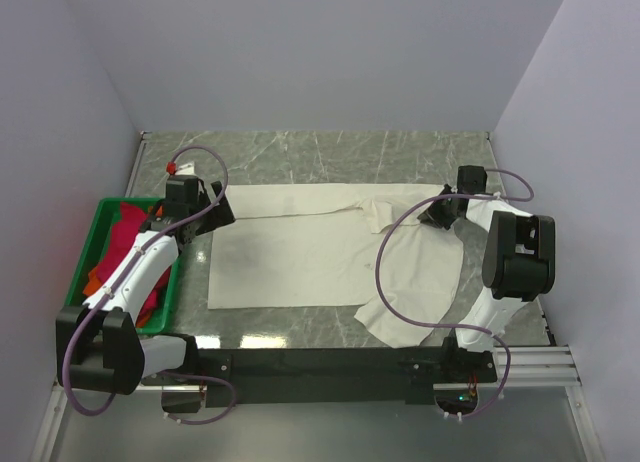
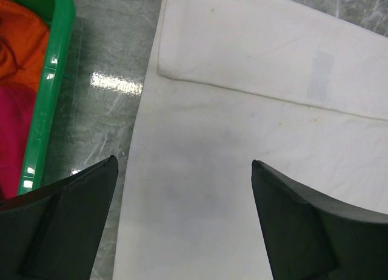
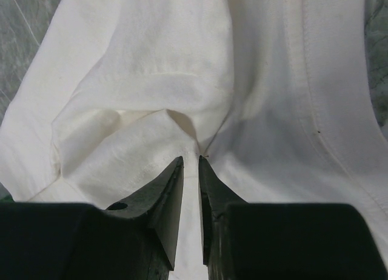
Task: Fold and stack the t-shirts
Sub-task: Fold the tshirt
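Right gripper (image 3: 191,160): the black fingers are drawn almost together on a puckered ridge of the large cream cloth t-shirt (image 1: 300,257), at its far right part. The cloth gathers toward the tips, so this reads as a pinch.
Left gripper (image 2: 185,163): the fingers are wide apart and hold nothing, hovering over the shirt's left edge, near the green plastic crate (image 1: 92,232).
Place: the cream shirt lies spread on the grey-green marbled tabletop (image 1: 300,152), between the two arms.
Long axis: it runs left to right across the table. A straight edge lies at the left and the rumpled sleeve end at the right, so the neck probably points to the robot's right.
Done: a long strip along the far edge is folded over onto the body.
Left: the right side is loose and wrinkled, with the near sleeve splayed toward the bases, so more folds are needed. The crimson-pink t-shirt (image 1: 128,244) and orange t-shirt (image 1: 92,280) sit crumpled in the crate, and no stack is started.
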Controlling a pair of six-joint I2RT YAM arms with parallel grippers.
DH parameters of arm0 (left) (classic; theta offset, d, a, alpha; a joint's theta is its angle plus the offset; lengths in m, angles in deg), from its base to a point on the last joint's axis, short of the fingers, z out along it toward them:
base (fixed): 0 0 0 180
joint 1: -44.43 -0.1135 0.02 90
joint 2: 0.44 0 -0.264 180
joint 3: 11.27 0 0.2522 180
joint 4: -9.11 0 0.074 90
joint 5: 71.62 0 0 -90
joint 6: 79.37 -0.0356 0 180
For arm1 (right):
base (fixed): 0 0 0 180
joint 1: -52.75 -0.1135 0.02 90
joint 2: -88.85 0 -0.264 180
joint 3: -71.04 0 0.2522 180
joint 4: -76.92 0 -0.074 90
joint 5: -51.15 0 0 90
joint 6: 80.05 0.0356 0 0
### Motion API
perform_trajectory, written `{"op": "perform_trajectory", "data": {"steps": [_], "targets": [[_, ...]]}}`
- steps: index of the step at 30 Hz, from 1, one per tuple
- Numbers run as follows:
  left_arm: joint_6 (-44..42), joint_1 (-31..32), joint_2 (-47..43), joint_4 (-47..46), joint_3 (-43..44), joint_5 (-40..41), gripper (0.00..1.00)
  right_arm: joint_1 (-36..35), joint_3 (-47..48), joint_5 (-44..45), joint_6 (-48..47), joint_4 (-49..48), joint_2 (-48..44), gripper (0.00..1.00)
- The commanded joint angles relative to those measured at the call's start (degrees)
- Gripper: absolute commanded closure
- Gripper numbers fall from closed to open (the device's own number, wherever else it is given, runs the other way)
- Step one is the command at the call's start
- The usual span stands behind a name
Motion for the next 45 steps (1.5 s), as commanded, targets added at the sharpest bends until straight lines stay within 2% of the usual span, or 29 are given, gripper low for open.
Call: {"op": "perform_trajectory", "data": {"steps": [1,19,32,35,40,45], "targets": [[-0.7,0.1,0.0,-0.8,0.3,0.5,0.03,-0.1,2.5,0.7,-0.9,-0.1,0.8,0.76],[-0.7,0.1,-0.2,-0.8,0.3,0.6,0.04,-0.2,1.2,2.5,-0.8,-0.3,2.5,0.74],[-0.7,0.1,-0.1,-0.7,0.3,0.6,0.04,-0.8,0.8,-1.7,-0.8,-1.6,1.6,0.76],[-0.8,0.1,-0.1,-0.7,0.4,0.6,0.03,-0.7,0.9,-1.7,-0.7,-1.4,1.2,0.82],[-0.8,0.1,-0.1,-0.7,0.4,0.5,0.03,-0.6,0.8,-1.5,-1.1,-0.4,0.0,1.0],[-0.7,0.1,-0.2,-0.7,0.4,0.5,0.03,-0.7,-0.2,-2.6,-0.4,0.2,-2.7,1.0]]}}
